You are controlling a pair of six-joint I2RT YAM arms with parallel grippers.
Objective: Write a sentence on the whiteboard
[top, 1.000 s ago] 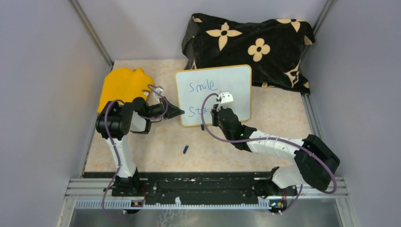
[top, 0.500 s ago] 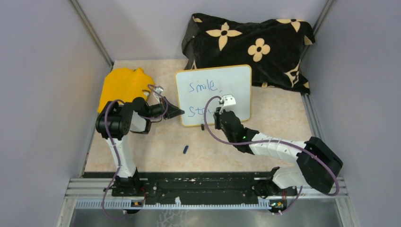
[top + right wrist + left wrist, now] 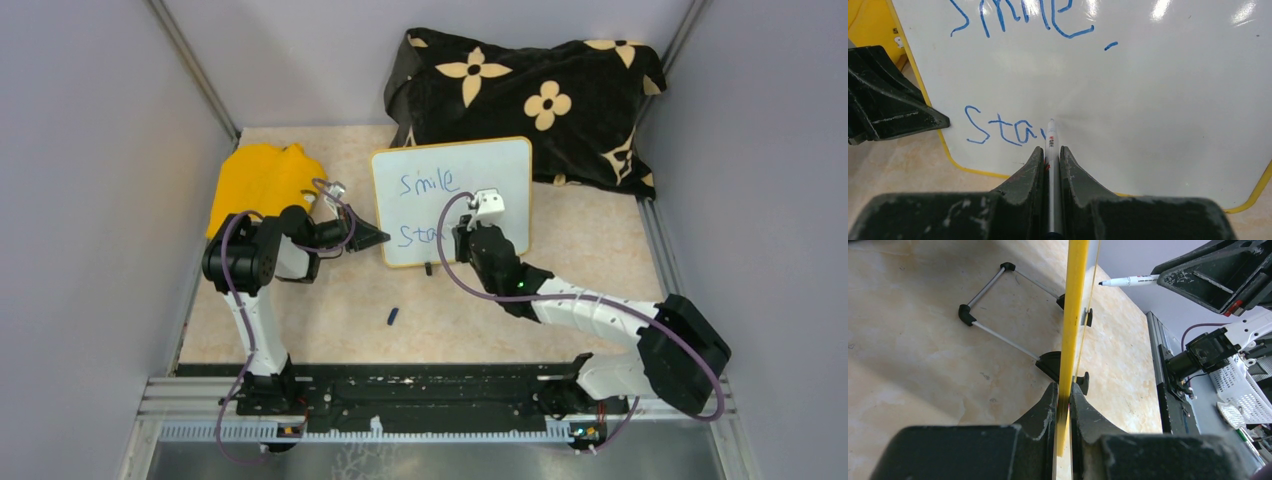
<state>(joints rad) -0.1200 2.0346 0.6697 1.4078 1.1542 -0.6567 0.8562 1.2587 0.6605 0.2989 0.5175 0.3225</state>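
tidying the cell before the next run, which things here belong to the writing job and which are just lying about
In use:
whiteboard
blue sentence, not finished
marker in the right gripper
left gripper, clamped on the board's rim

Lying about:
yellow bundle
black flowered cloth
small blue piece

The beige table (image 3: 330, 290) is carrying the standing whiteboard (image 3: 500, 165), a yellow object (image 3: 255, 180), a black flowered cloth (image 3: 530, 95) and a small blue cap (image 3: 393, 317).

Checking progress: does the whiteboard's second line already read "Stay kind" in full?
No, the second line on the whiteboard shows only "Sta", with the marker tip at its end.
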